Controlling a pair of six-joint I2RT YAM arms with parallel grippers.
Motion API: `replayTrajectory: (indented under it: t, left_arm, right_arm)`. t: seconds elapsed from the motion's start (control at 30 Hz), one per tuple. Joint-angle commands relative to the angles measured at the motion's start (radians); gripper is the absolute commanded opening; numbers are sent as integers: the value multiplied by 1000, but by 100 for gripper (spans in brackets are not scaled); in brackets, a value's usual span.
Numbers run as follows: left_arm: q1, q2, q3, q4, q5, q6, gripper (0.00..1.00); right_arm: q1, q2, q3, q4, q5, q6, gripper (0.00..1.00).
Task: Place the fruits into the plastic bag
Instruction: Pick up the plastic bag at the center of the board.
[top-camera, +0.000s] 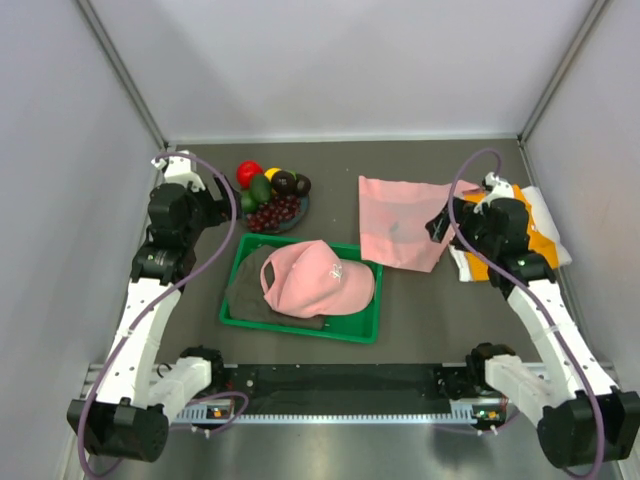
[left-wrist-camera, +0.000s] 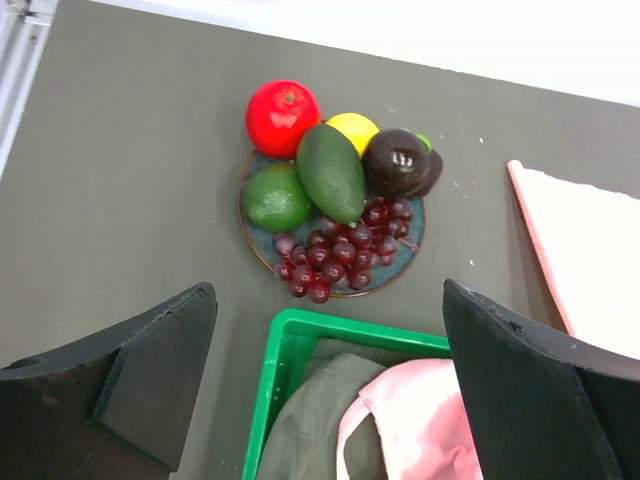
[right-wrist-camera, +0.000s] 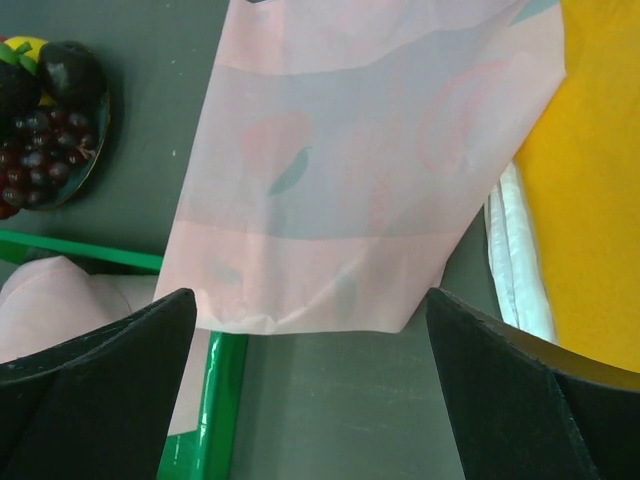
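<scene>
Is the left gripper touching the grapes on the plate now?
Apart. In the left wrist view the left gripper is open and its fingertips lie short of the grapes; bare table shows between each fingertip and them.

Your top camera looks steeply down from above the near edge, taking in the whole desk (top-camera: 330, 170). Both wrist cameras face down from close in, sharing the grapes (left-wrist-camera: 335, 255) and green tray (left-wrist-camera: 300, 328).

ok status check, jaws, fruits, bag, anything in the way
Left jaws, right jaws open, empty. Fruits piled on plate, plastic bag flat. Green tray with pink cap nearer, not between.
</scene>
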Motion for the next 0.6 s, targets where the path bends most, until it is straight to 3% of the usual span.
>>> replayTrajectory:
  t: [0.0,0.27,0.57]
  left_arm:
    - [0,14,-5,34,75,8,99]
    - [-2,28,-7,31,95,9,99]
    - [-45,57,0,28,101,17,98]
  right_arm:
    - [-122,53,-3,83,-172,32,95]
    - [-217,243,-80,254,-302,90,87]
    - [-228,466,-89,373,-247,149,82]
